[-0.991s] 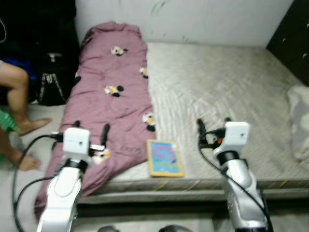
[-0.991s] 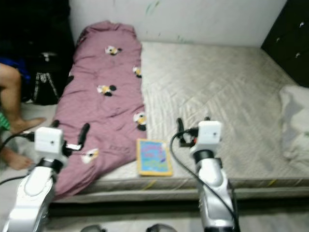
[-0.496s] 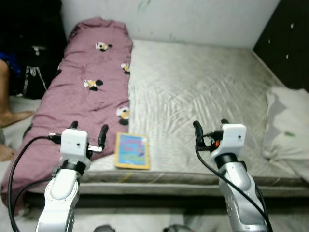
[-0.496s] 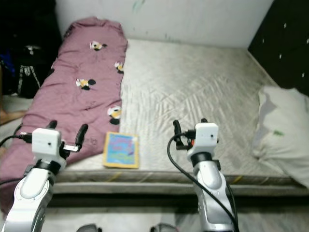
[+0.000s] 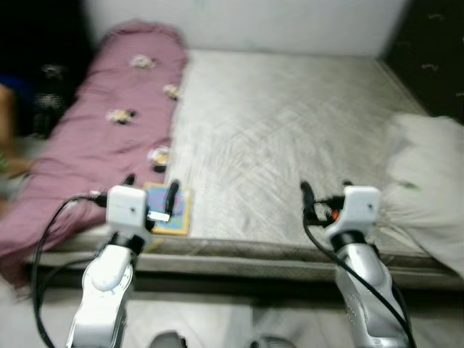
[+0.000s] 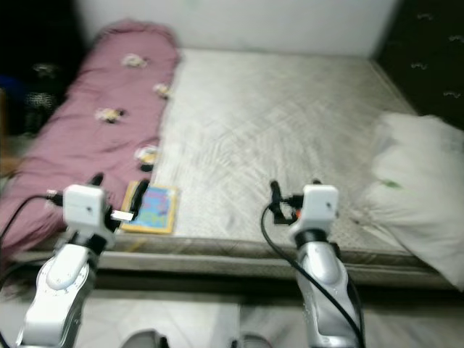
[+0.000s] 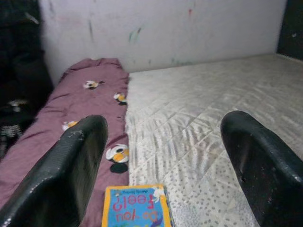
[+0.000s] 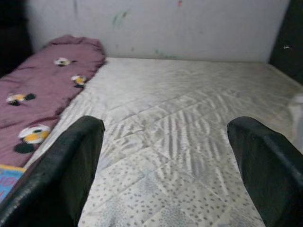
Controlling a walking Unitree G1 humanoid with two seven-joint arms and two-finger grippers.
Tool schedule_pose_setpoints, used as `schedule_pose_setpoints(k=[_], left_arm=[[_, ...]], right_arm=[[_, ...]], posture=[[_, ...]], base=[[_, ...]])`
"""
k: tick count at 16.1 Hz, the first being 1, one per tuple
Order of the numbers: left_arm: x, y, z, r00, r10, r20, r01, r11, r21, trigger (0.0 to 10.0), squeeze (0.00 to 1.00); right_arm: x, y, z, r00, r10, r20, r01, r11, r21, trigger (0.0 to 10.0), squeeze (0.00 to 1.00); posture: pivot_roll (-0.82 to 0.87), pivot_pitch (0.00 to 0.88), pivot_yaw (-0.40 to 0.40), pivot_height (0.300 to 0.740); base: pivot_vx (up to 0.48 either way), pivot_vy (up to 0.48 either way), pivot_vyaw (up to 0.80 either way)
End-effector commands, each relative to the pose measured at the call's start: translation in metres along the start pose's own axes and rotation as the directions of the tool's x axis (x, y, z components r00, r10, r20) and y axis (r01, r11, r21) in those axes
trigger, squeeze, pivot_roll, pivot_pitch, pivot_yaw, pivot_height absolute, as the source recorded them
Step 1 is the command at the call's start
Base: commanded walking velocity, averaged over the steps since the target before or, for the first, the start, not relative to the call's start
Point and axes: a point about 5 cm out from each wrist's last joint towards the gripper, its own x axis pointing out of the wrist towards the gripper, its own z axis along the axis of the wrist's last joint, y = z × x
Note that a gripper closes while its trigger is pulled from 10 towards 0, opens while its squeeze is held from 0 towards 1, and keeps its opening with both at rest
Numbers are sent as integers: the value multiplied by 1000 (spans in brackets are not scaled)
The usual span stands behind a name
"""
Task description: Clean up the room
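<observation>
Head views: left gripper (image 5: 150, 190) hovers, fingers spread, over a children's book (image 6: 150, 208) at the mattress (image 5: 275, 138) edge; right gripper (image 5: 324, 194), also spread, holds nothing. Left wrist view: book (image 7: 136, 207) just ahead, beside the maroon blanket (image 7: 85, 104). Right wrist view: bare mattress ahead.

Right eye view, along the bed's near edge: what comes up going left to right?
Purple blanket → left gripper → picture book → right gripper → white pillow.
</observation>
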Motion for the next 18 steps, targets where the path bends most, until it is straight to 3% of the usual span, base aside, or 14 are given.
schedule_pose_setpoints(k=[1,4,15,18], left_arm=[[6,-1,1,1000,-23,-4,23,1000,5,10000,0],[9,-2,2,1000,-30,1,30,1000,6,10000,0],[-7,2,-3,998,54,-15,-54,999,-3,10000,0],[-5,2,-2,999,50,-16,-50,999,-6,10000,0]], right_arm=[[-2,-3,4,999,-30,19,30,1000,1,10000,0],[-3,-4,4,999,-30,18,30,999,-9,10000,0],[11,6,5,998,57,5,-57,998,-27,10000,0],[13,8,5,998,64,6,-64,997,-34,10000,0]], posture=[[-30,39,-3,740],[-36,37,-4,740],[32,55,-86,740],[32,55,-83,740]], base=[[0,0,0],[0,0,0],[0,0,0],[0,0,0]])
